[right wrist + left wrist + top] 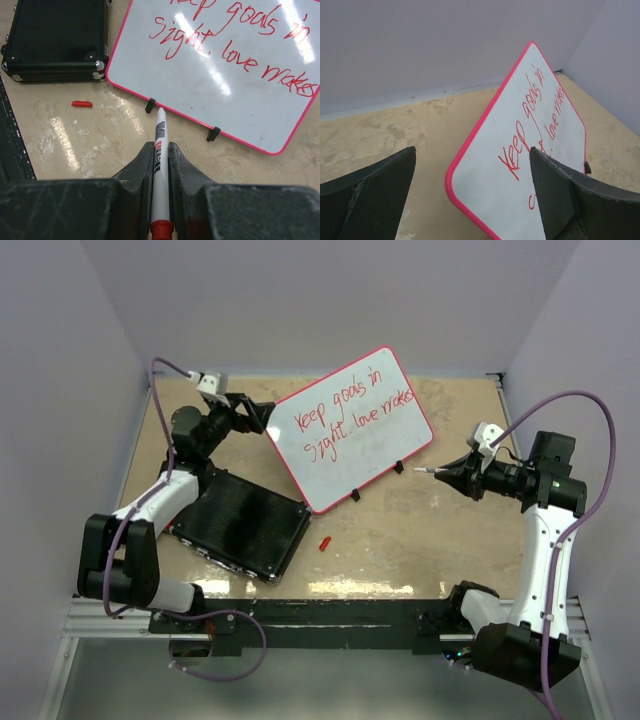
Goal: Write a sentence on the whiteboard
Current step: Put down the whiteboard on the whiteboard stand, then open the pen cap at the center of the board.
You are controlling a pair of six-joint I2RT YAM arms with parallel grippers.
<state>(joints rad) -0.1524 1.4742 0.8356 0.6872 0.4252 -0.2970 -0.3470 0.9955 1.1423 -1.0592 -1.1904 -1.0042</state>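
Observation:
The whiteboard (372,445), white with a red rim, lies slanted across the middle of the table. The sentence (350,410) on it is two red lines reading "Keep goals in sight, love makes". My left gripper (262,416) stands open at the board's left corner. In the left wrist view that corner of the whiteboard (485,185) sits between the spread fingers (380,195) without touching them. My right gripper (160,147) is shut on a white marker (160,131) with a red end. Its bare tip points at the board's near edge (180,116), a little short of it.
A black ribbed case (240,523) lies left of the board, near the left arm. A small red marker cap (324,543) rests on the table in front of the board. Two black clips (213,133) stick out from the board's near edge. Walls close in on three sides.

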